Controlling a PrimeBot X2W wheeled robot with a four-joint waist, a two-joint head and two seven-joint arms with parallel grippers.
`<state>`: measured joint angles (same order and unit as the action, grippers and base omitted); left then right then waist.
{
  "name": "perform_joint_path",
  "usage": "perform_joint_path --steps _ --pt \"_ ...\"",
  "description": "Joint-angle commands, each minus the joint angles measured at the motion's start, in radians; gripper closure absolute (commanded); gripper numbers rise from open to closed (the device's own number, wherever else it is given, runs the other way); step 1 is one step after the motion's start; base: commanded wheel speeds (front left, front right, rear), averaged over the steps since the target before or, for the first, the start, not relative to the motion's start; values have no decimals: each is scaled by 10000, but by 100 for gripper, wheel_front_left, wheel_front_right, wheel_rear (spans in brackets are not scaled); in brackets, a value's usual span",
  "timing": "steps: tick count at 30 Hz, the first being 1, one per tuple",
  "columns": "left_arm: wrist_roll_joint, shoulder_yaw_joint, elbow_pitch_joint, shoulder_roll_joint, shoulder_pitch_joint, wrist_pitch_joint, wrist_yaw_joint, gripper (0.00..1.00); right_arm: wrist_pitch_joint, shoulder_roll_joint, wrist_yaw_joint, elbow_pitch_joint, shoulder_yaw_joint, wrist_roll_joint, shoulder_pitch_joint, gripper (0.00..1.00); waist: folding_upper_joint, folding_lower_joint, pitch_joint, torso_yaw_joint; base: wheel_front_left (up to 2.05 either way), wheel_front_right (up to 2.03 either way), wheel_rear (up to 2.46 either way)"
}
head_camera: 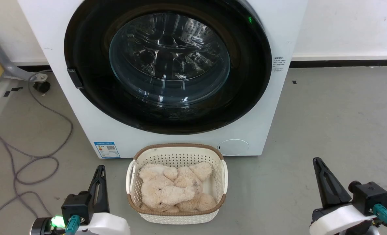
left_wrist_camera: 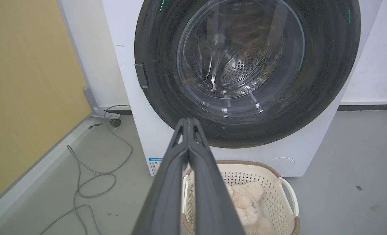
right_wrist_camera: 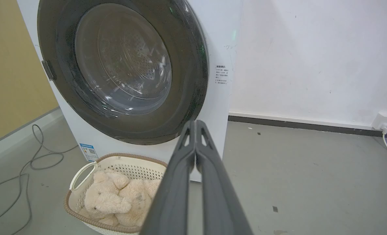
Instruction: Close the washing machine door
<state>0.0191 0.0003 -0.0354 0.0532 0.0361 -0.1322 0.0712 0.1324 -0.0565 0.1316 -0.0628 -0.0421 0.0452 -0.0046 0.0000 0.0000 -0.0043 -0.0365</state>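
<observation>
Dark fingers of the left gripper and the right gripper are pressed together and empty. Both hang low, either side of the laundry basket, seemingly because the washing machine door beyond already sits flush against the washing machine.

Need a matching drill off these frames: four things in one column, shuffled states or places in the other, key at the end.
Column 1
1. washing machine door
2. laundry basket
3. left gripper
4. grey cable

Column 2
A. holds a beige plush toy
B. fingers pressed together, gripping nothing
C. flush against the front of the washing machine
D. looped on the floor, left of the machine in the head view

Pairs: 1-C, 2-A, 3-B, 4-D
</observation>
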Motion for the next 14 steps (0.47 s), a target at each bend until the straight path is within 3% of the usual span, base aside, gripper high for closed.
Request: perform_joint_path --steps 1,14 --pt "-82 -1 44 -2 -151 42 -49 100 -39 31 -5 62 27 -48 23 100 0 0 1 4 0 0 0" --pt "-105 -2 108 -8 -195 309 -187 100 -307 38 -6 180 109 -132 28 100 0 0 9 79 0 0 0"
